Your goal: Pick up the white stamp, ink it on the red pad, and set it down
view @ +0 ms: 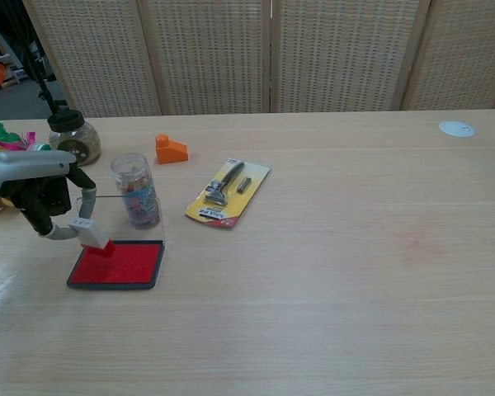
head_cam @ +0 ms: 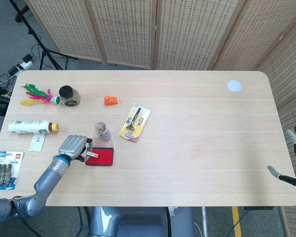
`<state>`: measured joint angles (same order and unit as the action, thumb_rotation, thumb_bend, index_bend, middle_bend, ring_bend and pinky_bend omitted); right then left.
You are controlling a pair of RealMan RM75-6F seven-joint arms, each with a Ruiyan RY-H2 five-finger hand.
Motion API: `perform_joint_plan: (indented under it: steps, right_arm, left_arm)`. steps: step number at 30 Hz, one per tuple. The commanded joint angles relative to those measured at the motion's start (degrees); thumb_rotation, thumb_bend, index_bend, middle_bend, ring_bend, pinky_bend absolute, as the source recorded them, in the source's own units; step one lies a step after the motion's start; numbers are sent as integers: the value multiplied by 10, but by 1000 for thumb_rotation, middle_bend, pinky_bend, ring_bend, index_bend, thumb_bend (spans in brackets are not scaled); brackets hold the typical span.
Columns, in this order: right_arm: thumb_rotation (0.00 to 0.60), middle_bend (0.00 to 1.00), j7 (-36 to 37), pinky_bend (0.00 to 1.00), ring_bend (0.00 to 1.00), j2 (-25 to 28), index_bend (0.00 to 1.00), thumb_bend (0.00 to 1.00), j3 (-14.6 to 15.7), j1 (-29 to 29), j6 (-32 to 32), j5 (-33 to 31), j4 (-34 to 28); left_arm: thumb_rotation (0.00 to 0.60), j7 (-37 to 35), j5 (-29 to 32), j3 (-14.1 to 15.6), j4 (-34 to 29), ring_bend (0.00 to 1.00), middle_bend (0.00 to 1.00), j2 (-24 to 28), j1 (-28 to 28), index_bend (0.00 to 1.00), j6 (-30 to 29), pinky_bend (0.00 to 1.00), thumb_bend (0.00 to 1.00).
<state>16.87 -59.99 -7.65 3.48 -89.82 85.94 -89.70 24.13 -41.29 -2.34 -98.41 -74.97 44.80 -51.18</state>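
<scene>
My left hand (head_cam: 73,146) (view: 40,195) holds the small white stamp (view: 91,234) (head_cam: 92,154) by its fingertips, tilted, just above the left end of the red ink pad (view: 120,263) (head_cam: 102,157). The stamp's lower face looks red and is lifted off the pad. My right hand (head_cam: 295,158) hangs past the table's right edge with its fingers apart and nothing in them; the chest view does not show it.
A clear jar of small sweets (view: 137,190) stands right behind the pad. Further off lie a packaged razor (view: 228,191), an orange block (view: 170,149), a dark-lidded jar (view: 73,140), a feather toy (head_cam: 37,94), a bottle (head_cam: 32,127) and a battery pack (head_cam: 6,164).
</scene>
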Motion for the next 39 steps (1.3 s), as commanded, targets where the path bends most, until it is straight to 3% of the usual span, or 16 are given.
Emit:
perform_joint_plan:
  steps: [1, 6, 13, 24, 39]
  right_arm:
    - [600, 0, -1, 0, 0, 0, 0, 0, 0, 0, -1, 1, 0]
    - [600, 0, -2, 0, 0, 0, 0, 0, 1, -1, -2, 2, -2]
    - [600, 0, -1, 0, 0, 0, 0, 0, 1, -1, -3, 3, -2]
    - [600, 0, -3, 0, 0, 0, 0, 0, 2, -1, -2, 4, -2]
    - [600, 0, -4, 0, 0, -1, 0, 0, 2, -1, -2, 4, -2]
  left_arm:
    - [600, -6, 2, -3, -24, 1000, 1000, 31, -3, 638, -1, 1000, 375]
    - [600, -9, 18, 7, -33, 1000, 1000, 69, -4, 639, 17, 1000, 375]
    - [600, -25, 38, 32, 6, 1000, 1000, 82, -12, 639, 58, 1000, 375]
    - [600, -85, -1, 43, 81, 1000, 1000, 71, -42, 639, 94, 1000, 373]
    - [600, -124, -46, 40, 132, 1000, 1000, 43, -56, 639, 115, 1000, 370]
